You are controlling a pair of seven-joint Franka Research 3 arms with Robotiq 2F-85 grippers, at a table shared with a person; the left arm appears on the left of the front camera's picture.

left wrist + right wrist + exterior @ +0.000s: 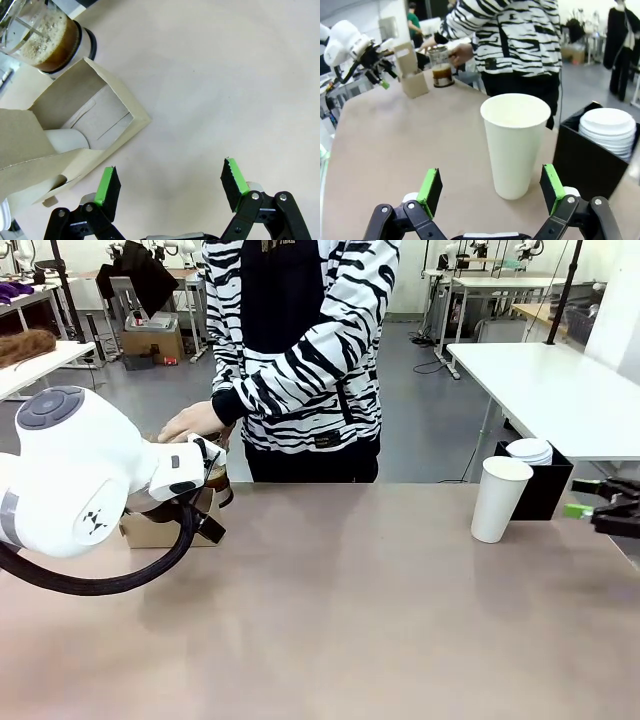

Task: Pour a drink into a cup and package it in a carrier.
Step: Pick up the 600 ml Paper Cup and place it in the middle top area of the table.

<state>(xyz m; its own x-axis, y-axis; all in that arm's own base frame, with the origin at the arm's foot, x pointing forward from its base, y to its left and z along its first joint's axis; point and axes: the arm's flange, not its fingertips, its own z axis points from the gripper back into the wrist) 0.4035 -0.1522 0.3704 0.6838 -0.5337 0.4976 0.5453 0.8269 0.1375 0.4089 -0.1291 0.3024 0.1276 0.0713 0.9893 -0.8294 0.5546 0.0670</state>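
Note:
The white paper cup [500,498] stands upright, without a lid, at the right of the table. My right gripper [490,187] is open to the right of the cup [515,145], not touching it. The brown cardboard carrier [75,135] sits at the left, with something white inside one slot. My left gripper [171,182] hovers open beside it, holding nothing. Behind the carrier [160,530] stands the glass carafe [50,35] of frothy dark brown drink. The person's hand [190,420] rests on the carafe [441,72].
A black square box [545,490] holding a stack of white lids [607,125] stands right behind the cup. The person stands at the far edge, left of centre. The table's middle [350,600] is bare brown surface. My bulky left arm [80,480] hides part of the carrier.

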